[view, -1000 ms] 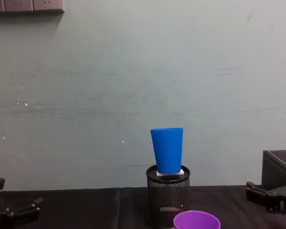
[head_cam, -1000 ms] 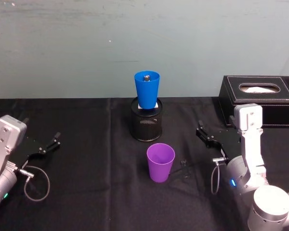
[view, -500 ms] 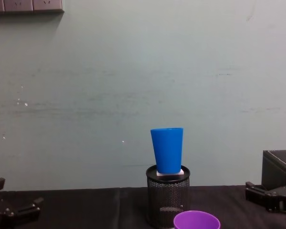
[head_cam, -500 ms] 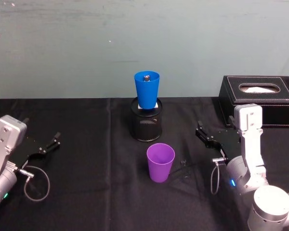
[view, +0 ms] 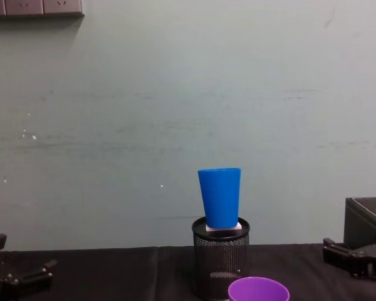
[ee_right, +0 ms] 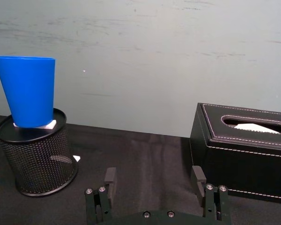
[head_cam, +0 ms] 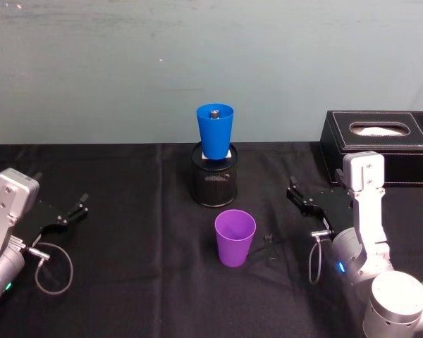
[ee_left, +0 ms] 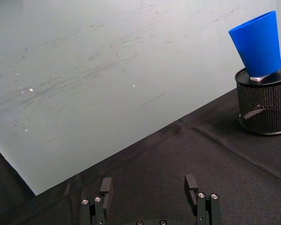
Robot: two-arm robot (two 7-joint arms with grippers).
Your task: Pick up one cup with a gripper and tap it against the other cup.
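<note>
Purple cup (head_cam: 235, 236) upright mid-table, nearer the front edge, ungrasped. Right gripper (head_cam: 305, 209) beside it, jaws wide, empty; left gripper (head_cam: 65, 213) likewise. Approach level, clamp mid-wall. Blue cup (head_cam: 215, 130) perches on mesh holder (head_cam: 214, 184): tap gently.

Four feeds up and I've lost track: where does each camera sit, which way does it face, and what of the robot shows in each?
Head view: high, looking down at the table; purple cup, left gripper and right gripper, both open.
Chest view: low, facing the wall; blue cup on the mesh holder, gripper tips at both edges.
Left wrist view: past its own open fingers, toward the blue cup.
Right wrist view: over its own fingers, toward the tissue box.
All four share the blue cup.
</note>
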